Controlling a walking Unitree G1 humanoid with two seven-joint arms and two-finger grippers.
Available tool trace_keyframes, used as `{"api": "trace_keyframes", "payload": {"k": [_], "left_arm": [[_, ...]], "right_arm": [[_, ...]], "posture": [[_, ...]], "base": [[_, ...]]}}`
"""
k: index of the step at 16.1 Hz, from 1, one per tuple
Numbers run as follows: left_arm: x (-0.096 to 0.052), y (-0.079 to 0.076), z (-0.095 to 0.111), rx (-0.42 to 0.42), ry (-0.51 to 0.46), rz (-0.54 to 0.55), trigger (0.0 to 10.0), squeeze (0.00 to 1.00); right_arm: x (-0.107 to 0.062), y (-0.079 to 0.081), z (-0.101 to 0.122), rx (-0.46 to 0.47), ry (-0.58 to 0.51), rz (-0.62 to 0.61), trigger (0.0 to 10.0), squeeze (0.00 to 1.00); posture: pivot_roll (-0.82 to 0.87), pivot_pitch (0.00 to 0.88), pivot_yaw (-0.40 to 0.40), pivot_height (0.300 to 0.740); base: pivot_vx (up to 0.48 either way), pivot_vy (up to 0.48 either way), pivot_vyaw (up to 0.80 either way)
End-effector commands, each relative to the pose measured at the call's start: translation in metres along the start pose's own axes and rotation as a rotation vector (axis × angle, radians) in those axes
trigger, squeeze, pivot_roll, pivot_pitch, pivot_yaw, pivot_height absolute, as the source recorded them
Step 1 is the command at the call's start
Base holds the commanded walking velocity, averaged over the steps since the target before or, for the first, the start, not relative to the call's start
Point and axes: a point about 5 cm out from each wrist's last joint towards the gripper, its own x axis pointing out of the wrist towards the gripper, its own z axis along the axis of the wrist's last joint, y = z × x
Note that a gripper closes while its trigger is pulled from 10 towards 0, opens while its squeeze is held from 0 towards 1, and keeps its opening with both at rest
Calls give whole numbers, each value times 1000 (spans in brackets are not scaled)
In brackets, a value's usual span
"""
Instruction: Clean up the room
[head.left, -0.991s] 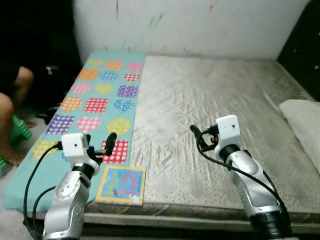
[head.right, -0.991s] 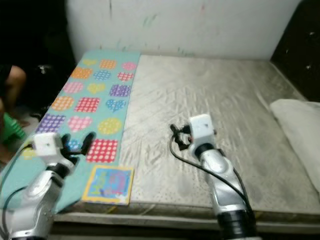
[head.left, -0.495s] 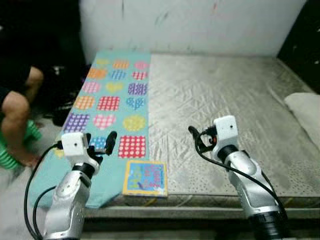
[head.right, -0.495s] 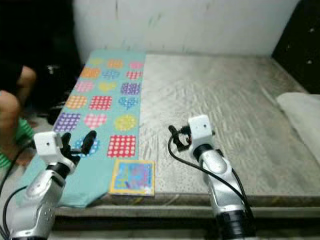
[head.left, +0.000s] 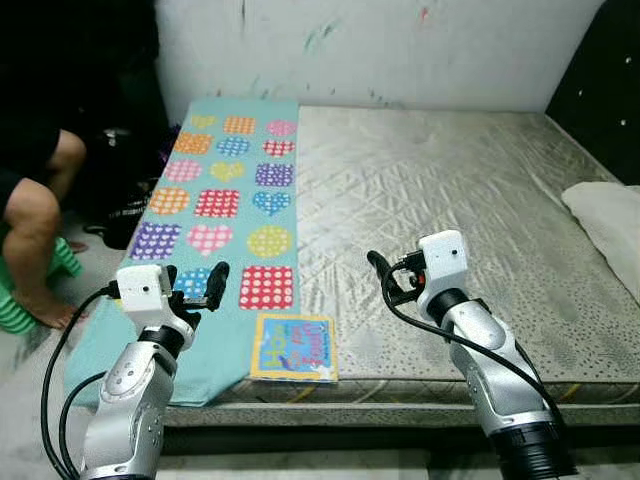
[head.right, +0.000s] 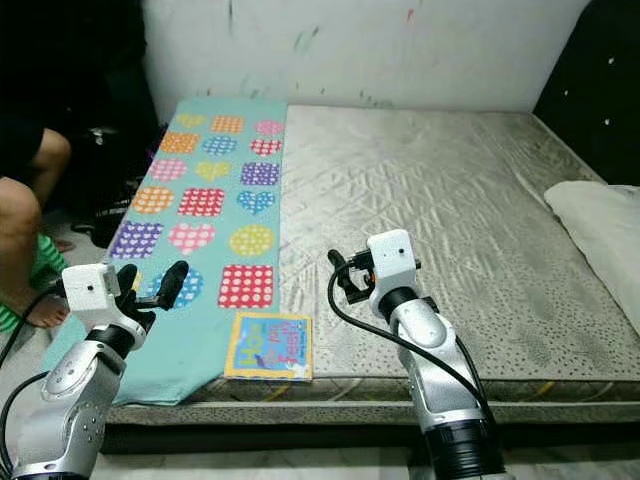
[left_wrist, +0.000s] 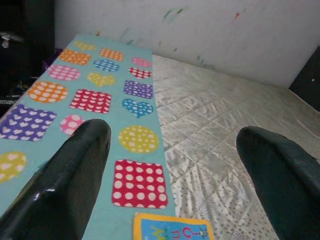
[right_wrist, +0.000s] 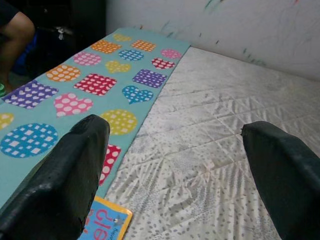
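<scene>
We saw the book (head.left: 293, 347) lying flat at the near edge of the bed (head.left: 470, 220), partly on the teal blanket (head.left: 215, 205) patterned with hearts and squares (its long axis ran across the bed edge, its print too small to tell which way it faced); the head views took in a pillow (head.left: 610, 225) at the far right and a seated person's leg (head.left: 32, 215) at the left; the wrist views showed just a corner of the book; our left hand (head.left: 195, 292) hovered wide open and empty over the blanket; our right hand (head.left: 385, 275) hung over the mattress, likewise spread and holding nothing.
</scene>
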Motion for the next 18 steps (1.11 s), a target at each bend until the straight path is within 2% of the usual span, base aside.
{"api": "trace_keyframes", "payload": {"k": [1, 5, 7, 8, 11, 13, 18], "left_arm": [[1, -2, 3, 1, -12, -10, 10000, 0], [0, -2, 2, 4, -10, -15, 10000, 0], [1, -3, 2, 6, -8, -16, 10000, 0], [1, -3, 2, 7, -8, -16, 10000, 0], [2, -3, 2, 8, -4, -14, 10000, 0], [2, -3, 2, 8, -3, -11, 10000, 0], [3, -2, 3, 3, -7, -4, 10000, 0]], "right_arm": [[0, -3, 3, -9, -9, -1, 10000, 0], [0, -3, 3, -57, -6, -7, 10000, 0], [0, -5, 2, -63, -7, -16, 10000, 0], [0, -5, 2, -61, -7, -17, 10000, 0], [1, -6, 2, -34, -7, -28, 10000, 0], [2, -9, -1, 2, 16, -51, 10000, 0], [2, -9, 0, -12, 10, -50, 10000, 0]], "posture": [[-174, 0, -43, 740], [-172, 0, -43, 740], [-173, 0, -42, 740], [-173, 0, -42, 740], [-173, 0, -42, 740], [-173, 0, -43, 740], [-173, 0, -43, 740]], "base": [[0, 0, 0], [0, 0, 0], [0, 0, 800], [0, 0, 800], [0, 0, 0], [0, 0, -800], [0, 0, -800]]}}
